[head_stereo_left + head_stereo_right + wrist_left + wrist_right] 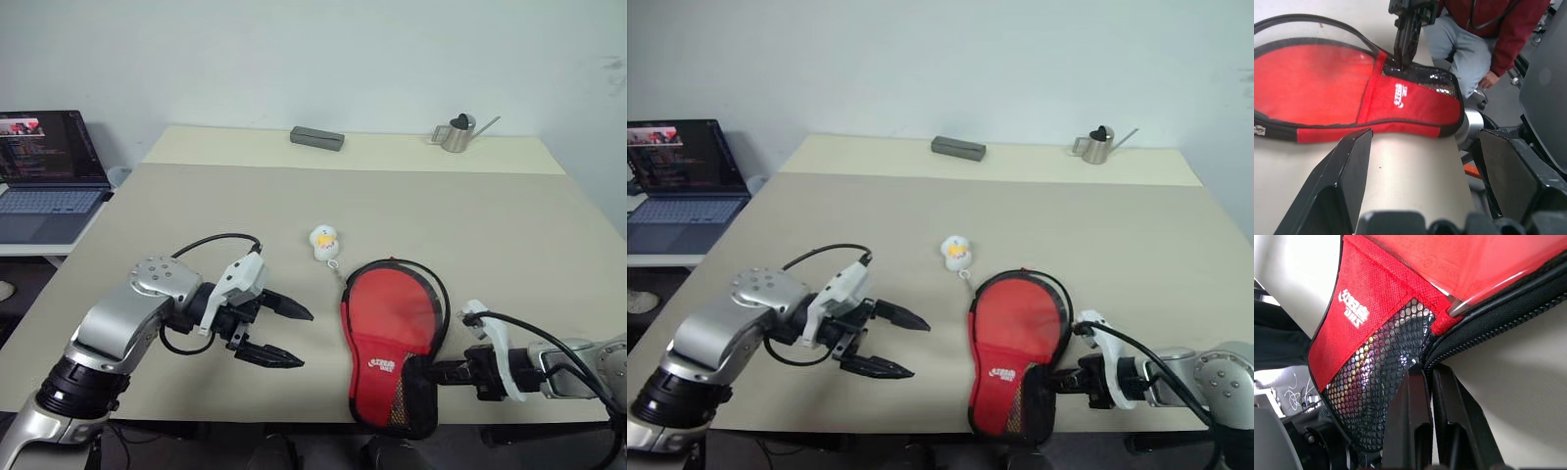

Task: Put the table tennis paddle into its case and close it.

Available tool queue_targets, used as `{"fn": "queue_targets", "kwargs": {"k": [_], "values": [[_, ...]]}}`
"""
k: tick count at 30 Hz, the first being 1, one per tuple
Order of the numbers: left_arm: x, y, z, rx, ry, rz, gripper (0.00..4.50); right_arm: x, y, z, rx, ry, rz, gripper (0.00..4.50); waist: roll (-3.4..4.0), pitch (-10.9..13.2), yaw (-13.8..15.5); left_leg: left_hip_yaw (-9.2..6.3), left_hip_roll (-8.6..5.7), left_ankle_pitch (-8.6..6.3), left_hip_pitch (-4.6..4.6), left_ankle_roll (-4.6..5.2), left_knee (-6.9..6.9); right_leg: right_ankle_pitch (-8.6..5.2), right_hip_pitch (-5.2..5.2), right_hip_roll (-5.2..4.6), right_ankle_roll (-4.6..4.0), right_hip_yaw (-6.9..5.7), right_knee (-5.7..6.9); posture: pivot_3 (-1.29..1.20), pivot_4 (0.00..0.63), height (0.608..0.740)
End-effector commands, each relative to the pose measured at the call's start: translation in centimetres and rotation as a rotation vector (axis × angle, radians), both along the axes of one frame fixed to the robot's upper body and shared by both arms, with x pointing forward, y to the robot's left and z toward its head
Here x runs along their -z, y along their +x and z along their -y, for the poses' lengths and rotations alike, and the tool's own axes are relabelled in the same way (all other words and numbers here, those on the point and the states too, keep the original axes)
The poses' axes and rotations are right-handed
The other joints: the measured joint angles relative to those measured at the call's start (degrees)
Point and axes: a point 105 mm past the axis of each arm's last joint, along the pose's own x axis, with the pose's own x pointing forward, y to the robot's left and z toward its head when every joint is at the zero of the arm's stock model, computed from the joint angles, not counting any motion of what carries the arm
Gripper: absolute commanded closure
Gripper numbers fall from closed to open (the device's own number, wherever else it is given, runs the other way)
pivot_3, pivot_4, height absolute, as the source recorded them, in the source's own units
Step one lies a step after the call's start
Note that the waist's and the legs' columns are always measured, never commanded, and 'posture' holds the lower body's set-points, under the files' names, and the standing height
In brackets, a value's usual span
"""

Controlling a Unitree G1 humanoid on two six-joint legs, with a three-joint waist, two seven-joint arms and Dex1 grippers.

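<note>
At the lower right of the left eye view, the case [392,338] lies flat on the table [196,206], its narrow handle end at the near edge and its round end pointing up-frame toward the middle. My right gripper [428,373] comes in from the right and is pinched shut on the edge of that narrow end, by the black mesh pocket [1382,382], with the fingers pressed together over the zipper seam. My left gripper [287,336] hovers to the left of the case, clear of it, its jaws spread wide and holding nothing, aimed rightward across the table at the case's left flank.

Governing relation: the case's long axis runs from lower frame to upper frame, roughly square to the line my left gripper points along. The right arm is at the case; the left is near but apart from it.

Condition of the case: red outside, small white logo above the mesh pocket, black binding round the rim. Round the head the zip seam stands open as a dark loop. The white-yellow charm [324,242] rests up-frame and left of the round end, on its cord. A glossy red surface, seen in the right wrist view, sits inside the open mouth; I judge this to be the table tennis paddle [1479,269], though its handle is hidden. I judge the insertion largely done and the zip closing outstanding.
</note>
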Motion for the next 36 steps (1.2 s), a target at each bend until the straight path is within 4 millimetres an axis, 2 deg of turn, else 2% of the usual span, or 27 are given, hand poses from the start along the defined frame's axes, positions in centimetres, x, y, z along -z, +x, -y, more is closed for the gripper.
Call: {"fn": "queue_targets", "kwargs": {"k": [1,7,16,23,27,28,30,36], "values": [[-0.5,-0.8,0.3,0.054,-0.001,0.014,0.74,-0.5,0.4,0.4,0.0,-0.017,0.023,4.49,-0.01,0.0,0.02,0.0,0.0,0.0,0.0,0.0,0.0,0.0,0.0,0.0,0.0,-0.01,0.0,0.0,0.15,0.74],[-0.4,-0.9,0.4,0.057,-0.001,0.011,0.74,-0.8,1.6,0.4,0.024,-0.015,0.061,4.49,-0.01,0.02,-0.03,0.01,0.0,0.0,0.0,0.0,0.01,0.0,0.0,0.0,0.01,0.01,0.0,0.0,0.15,0.74],[-0.3,-0.7,0.6,0.051,-0.003,0.015,0.74,-1.3,3.2,1.4,0.082,-0.046,0.107,4.49,-0.01,0.03,-0.04,0.03,0.01,0.01,0.01,0.01,0.06,0.0,0.0,0.0,0.04,0.04,0.01,0.0,0.15,0.74],[-0.3,-0.7,0.8,0.051,-0.009,0.016,0.74,-1.5,2.6,1.1,0.046,-0.044,0.107,4.49,-0.01,0.04,-0.03,0.03,0.01,0.01,0.01,0.01,0.06,0.0,-0.01,0.0,0.04,0.05,0.01,0.0,0.15,0.74],[-0.4,-0.6,0.8,0.048,-0.014,0.014,0.74,-1.8,2.9,1.6,0.083,-0.034,0.12,4.49,0.0,0.04,-0.03,0.04,0.01,0.01,0.01,0.01,0.06,0.0,-0.01,0.0,0.04,0.05,0.01,0.0,0.15,0.74],[-0.4,-0.6,0.8,0.048,-0.015,0.014,0.74,-2.0,2.9,1.7,0.086,-0.03,0.122,4.02,0.0,0.04,-0.03,0.04,0.0,0.01,0.01,0.01,0.06,0.0,-0.01,0.0,0.04,0.05,0.01,0.0,0.15,0.74],[-0.4,-0.6,0.9,0.047,-0.016,0.015,0.74,-2.5,2.9,1.9,0.092,-0.016,0.127,3.49,0.0,0.05,-0.03,0.04,0.0,0.01,0.0,0.01,0.06,0.0,0.0,0.0,0.04,0.05,0.01,0.0,0.15,0.74],[-0.5,-0.6,0.9,0.044,-0.023,0.015,0.74,-5.3,2.8,3.8,0.103,0.036,0.159,1.49,0.06,0.16,0.02,0.04,0.0,0.01,0.0,0.01,0.05,0.0,0.0,0.0,0.04,0.05,0.01,0.0,0.15,0.74]]}}
